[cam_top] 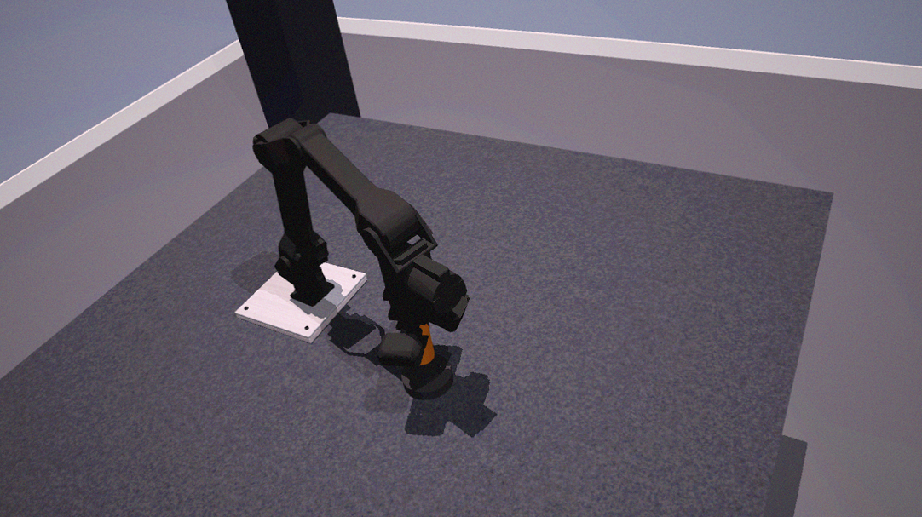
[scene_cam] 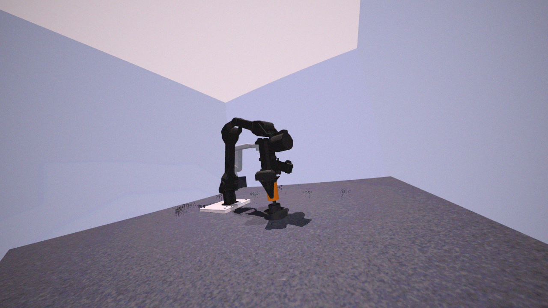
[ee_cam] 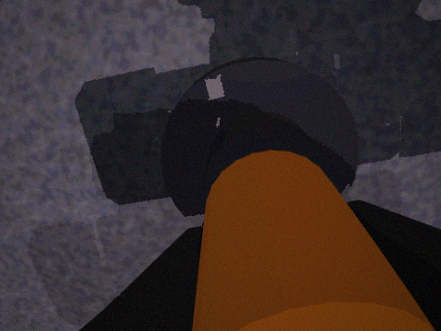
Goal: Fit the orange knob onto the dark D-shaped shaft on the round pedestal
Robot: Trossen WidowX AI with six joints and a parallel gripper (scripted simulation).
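Observation:
The orange knob (cam_top: pixel 426 350) (scene_cam: pixel 275 193) (ee_cam: pixel 285 239) is upright and tapered, above the round dark pedestal (cam_top: pixel 428 388) (scene_cam: pixel 275 215) (ee_cam: pixel 285 74). My gripper (scene_cam: pixel 272 194) (ee_cam: pixel 275 228) is shut on the knob, with one black finger on each side of it in the wrist view. In the exterior view, a short piece of the dark shaft (scene_cam: pixel 274 202) shows between the knob's lower end and the pedestal, so the knob is not down on the pedestal. The knob's hole and the flat sides are hidden. Whether the shaft's tip is inside the hole cannot be told.
The arm's white base plate (cam_top: pixel 270 308) (scene_cam: pixel 218 208) lies behind and to the left of the pedestal. A tall dark column (cam_top: pixel 297 51) stands at the back corner in the top view. Pale low walls (cam_top: pixel 584 83) edge the dark speckled surface. The arm's shadows fall around the pedestal.

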